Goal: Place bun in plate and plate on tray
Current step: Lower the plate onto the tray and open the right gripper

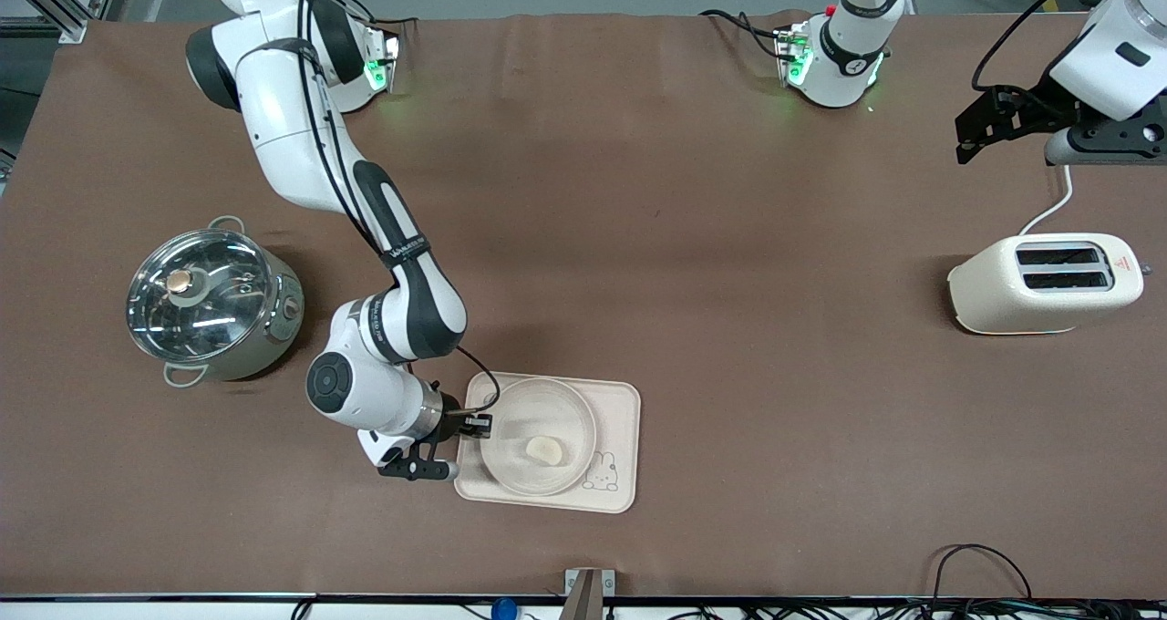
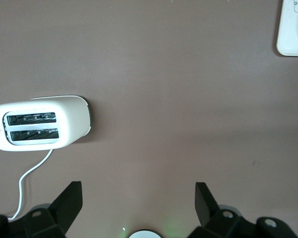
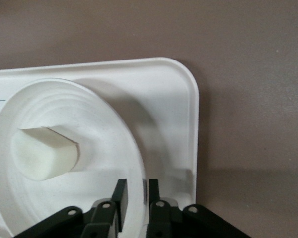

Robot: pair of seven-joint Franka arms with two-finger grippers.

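Plate [image 1: 538, 438] with bun [image 1: 547, 450], on tray [image 1: 620, 401].
Right tool [image 3: 134, 198] opening around plate rim at the right arm's end; left tool [image 2: 139, 208] released, waiting over worktop [image 1: 638, 237].

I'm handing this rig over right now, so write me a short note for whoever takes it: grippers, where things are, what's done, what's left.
Right gripper: jaws opening around the rim of the plate, at the tray's edge toward the right arm's end.
Left gripper: waiting, open and empty, up over the toaster end of the table.
The bun lies in the plate; the plate sits on the tray.
Left: release the rim, retract.
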